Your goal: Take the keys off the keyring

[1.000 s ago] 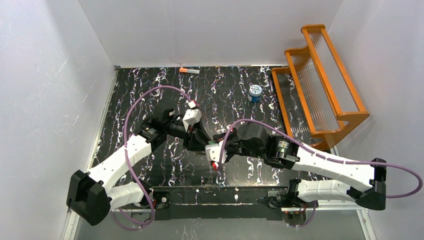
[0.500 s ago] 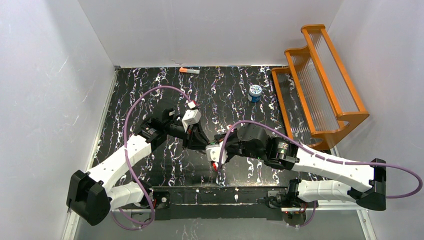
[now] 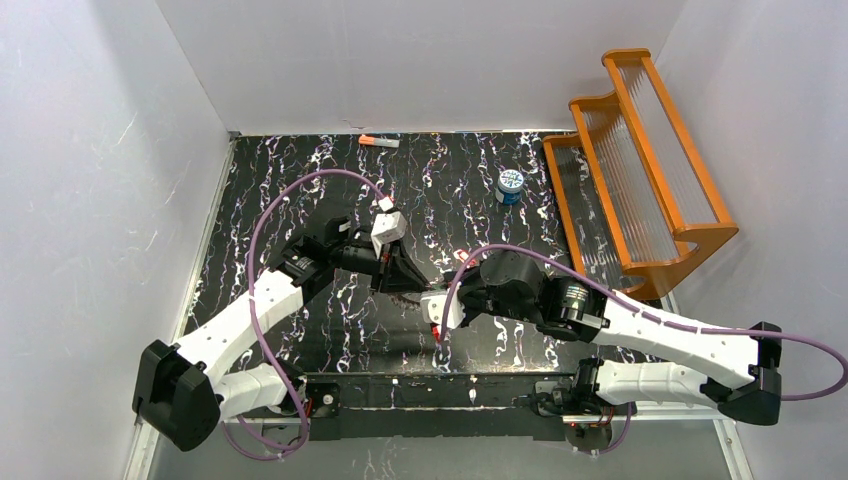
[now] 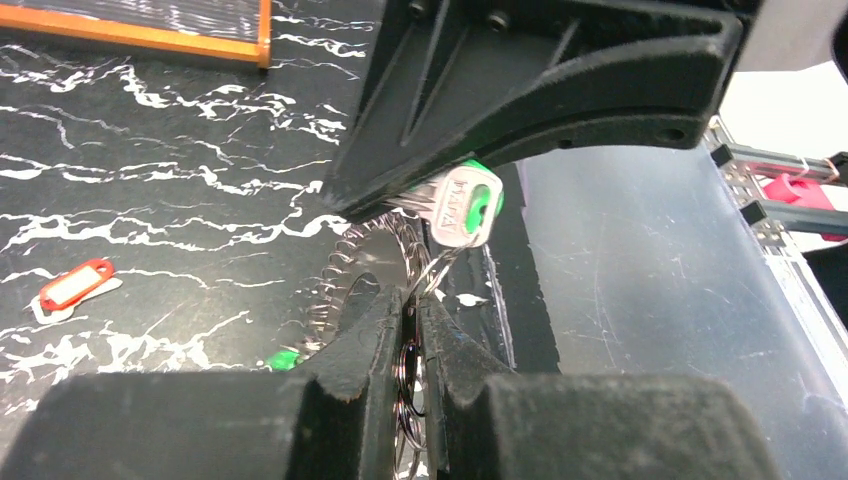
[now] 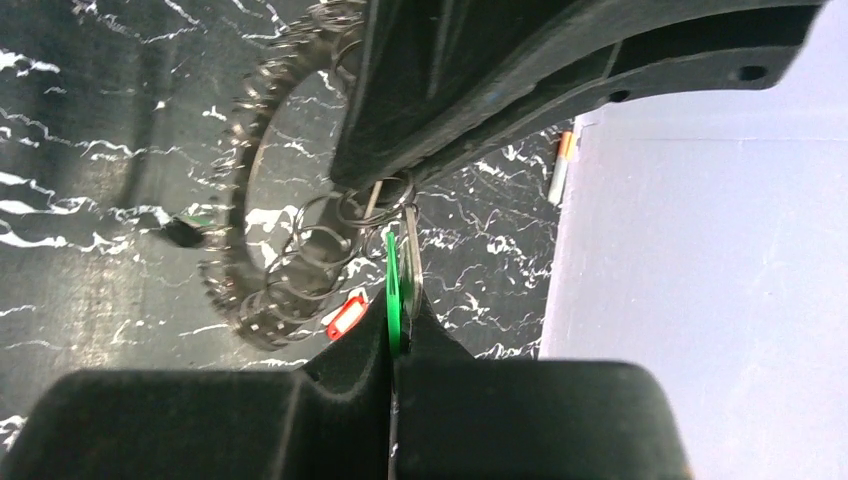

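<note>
- Two grippers meet mid-frame in the top view. The left gripper (image 4: 411,305) is pinched tight on small wire loops (image 5: 372,205), and the right gripper (image 5: 398,305) is clamped on a green key (image 5: 392,270).
- Green key sits edge-on, long axis running up the right wrist frame.
- Toothed keyring (image 5: 243,150) hangs tilted, upper left.
- Stamped lettering on the key seems too blurred to read.

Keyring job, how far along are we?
Done: the red key seems off, lying on the table. In hand: the right gripper pinches a green key while the left gripper clamps the wire loops by the keyring. Left: freeing it; the other green key is unclear.
</note>
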